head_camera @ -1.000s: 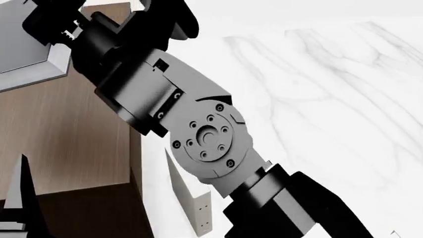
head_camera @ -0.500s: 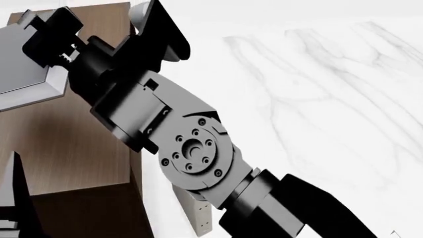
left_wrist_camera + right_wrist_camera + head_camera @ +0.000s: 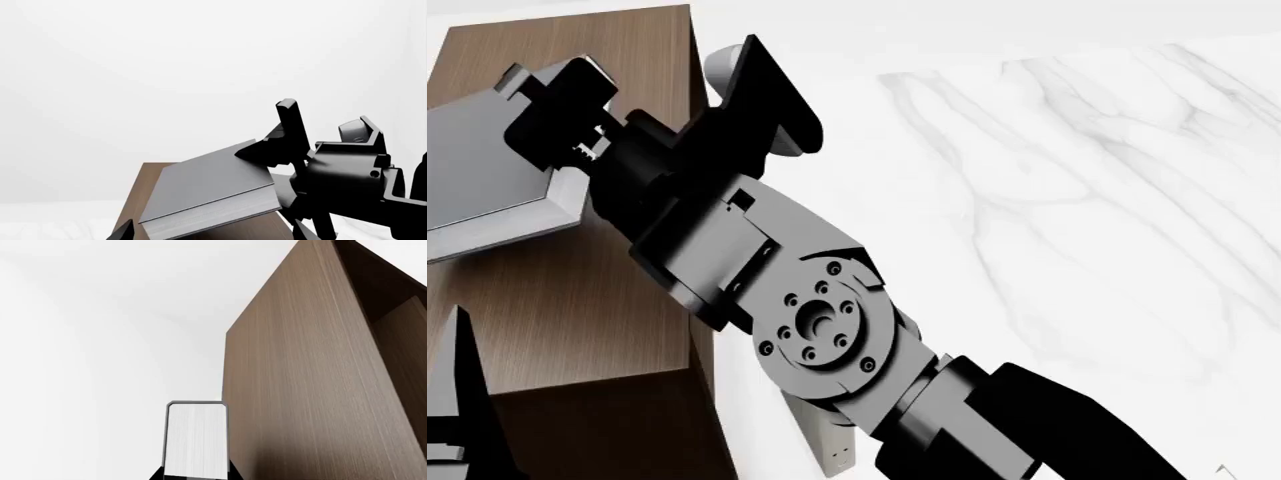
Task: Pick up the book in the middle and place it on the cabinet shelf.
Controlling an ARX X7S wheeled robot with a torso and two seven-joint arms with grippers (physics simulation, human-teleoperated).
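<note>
No readable text, labels, brands or numbers anywhere.

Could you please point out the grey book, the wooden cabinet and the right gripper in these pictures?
grey book (image 3: pixel 207 187), left wrist view, on its flat cover.
wooden cabinet (image 3: pixel 554 300), head view, on its bare lighter-brown top.
right gripper (image 3: pixel 577 118), head view, at the fingers closed on the book's edge.

A white marble worktop (image 3: pixel 1068 200) with thin grey lines is filling the room's right side. Soft, bright light is shining on a plain white wall (image 3: pixel 167 75).
</note>
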